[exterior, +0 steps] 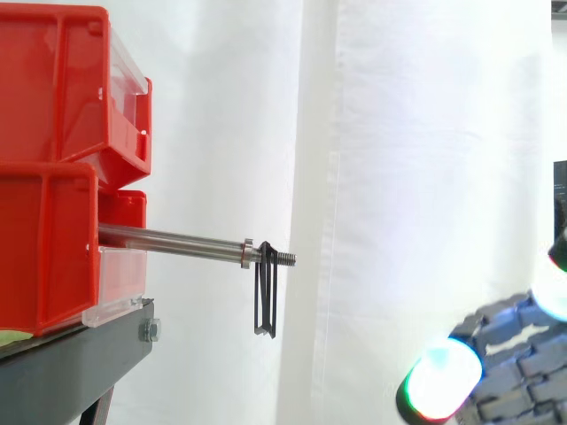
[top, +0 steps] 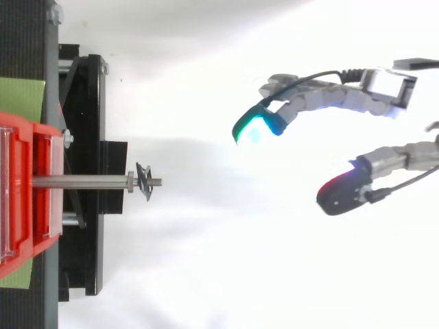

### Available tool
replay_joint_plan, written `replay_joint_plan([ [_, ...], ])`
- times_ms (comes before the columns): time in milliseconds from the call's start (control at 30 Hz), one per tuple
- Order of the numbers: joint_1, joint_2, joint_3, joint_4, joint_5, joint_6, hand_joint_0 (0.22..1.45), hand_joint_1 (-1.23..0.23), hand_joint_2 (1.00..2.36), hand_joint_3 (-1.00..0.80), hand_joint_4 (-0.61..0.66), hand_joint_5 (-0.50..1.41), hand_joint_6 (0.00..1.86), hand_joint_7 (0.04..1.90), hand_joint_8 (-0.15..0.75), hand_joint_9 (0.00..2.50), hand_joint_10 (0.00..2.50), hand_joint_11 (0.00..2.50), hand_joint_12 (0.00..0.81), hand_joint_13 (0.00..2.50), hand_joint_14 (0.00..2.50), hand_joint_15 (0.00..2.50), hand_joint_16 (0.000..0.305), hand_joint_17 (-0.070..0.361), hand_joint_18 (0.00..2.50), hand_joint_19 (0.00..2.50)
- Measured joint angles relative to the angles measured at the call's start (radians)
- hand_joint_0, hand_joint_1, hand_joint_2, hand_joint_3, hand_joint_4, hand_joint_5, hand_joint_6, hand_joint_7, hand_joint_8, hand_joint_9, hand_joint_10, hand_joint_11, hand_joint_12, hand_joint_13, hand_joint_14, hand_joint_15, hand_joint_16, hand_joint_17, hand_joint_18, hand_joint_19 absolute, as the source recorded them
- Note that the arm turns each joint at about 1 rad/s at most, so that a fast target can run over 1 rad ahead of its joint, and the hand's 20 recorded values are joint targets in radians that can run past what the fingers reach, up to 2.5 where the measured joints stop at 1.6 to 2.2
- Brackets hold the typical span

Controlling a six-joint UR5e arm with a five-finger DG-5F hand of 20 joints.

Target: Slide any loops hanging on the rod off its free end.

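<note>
Well, I see the rod point(exterior: 177, 239) lying level, its free end aimed at my loose, empty hand point(top: 322, 101), well apart; black loops point(exterior: 267, 297) hang near that end.

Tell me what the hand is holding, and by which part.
Nothing. The hand is open and apart from the black loops hanging near the rod's free end.

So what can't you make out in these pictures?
Hand: its palm is cut off by the right edge in both views.
Loops: too thin and overlapping to count, either view.
Rod: its fixed end is hidden behind the red bins, side view.
</note>
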Motion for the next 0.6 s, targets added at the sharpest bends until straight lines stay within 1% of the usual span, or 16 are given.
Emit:
replay_joint_plan([
  [67, 0.004, -0.022, 0.000, 0.035, 0.007, -0.006, 0.55, -0.56, 1.00, -0.49, 0.15, -0.27, 0.50, 0.61, 0.201, 0.16, 0.00, 0.00, 0.304, 0.07, 0.00, 0.00, 0.052, 0.116, 0.00, 0.00],
  [100, 0.007, -0.032, 0.000, 0.062, 0.012, -0.009, 0.55, -0.56, 1.00, -0.49, 0.15, -0.27, 0.50, 0.62, 0.201, 0.16, 0.00, 0.00, 0.303, 0.08, 0.00, 0.00, 0.052, 0.116, 0.00, 0.00],
  [233, 0.016, -0.047, 0.000, 0.154, 0.026, -0.020, 0.55, -0.56, 1.00, -0.49, 0.15, -0.27, 0.50, 0.62, 0.202, 0.16, 0.00, 0.00, 0.304, 0.08, 0.00, 0.00, 0.051, 0.116, 0.00, 0.00],
  [300, 0.021, -0.051, 0.000, 0.200, 0.031, -0.037, 0.55, -0.56, 1.00, -0.49, 0.15, -0.26, 0.50, 0.61, 0.203, 0.16, 0.00, 0.00, 0.304, 0.08, 0.00, 0.00, 0.051, 0.116, 0.00, 0.00],
  [367, 0.024, -0.063, 0.001, 0.231, 0.034, -0.057, 0.55, -0.56, 1.00, -0.49, 0.15, -0.26, 0.50, 0.61, 0.203, 0.17, 0.00, 0.00, 0.304, 0.08, 0.00, 0.00, 0.051, 0.116, 0.00, 0.00],
  [467, 0.029, -0.098, 0.007, 0.267, 0.034, -0.077, 0.55, -0.58, 1.00, -0.49, 0.16, -0.26, 0.50, 0.60, 0.209, 0.20, 0.00, 0.00, 0.307, 0.11, 0.00, 0.00, 0.052, 0.117, 0.00, 0.00],
  [600, 0.031, -0.154, 0.038, 0.302, 0.033, -0.080, 0.55, -0.58, 1.00, -0.48, 0.17, -0.25, 0.50, 0.60, 0.215, 0.22, 0.00, 0.00, 0.306, 0.14, 0.00, 0.00, 0.052, 0.116, 0.04, 0.00],
])
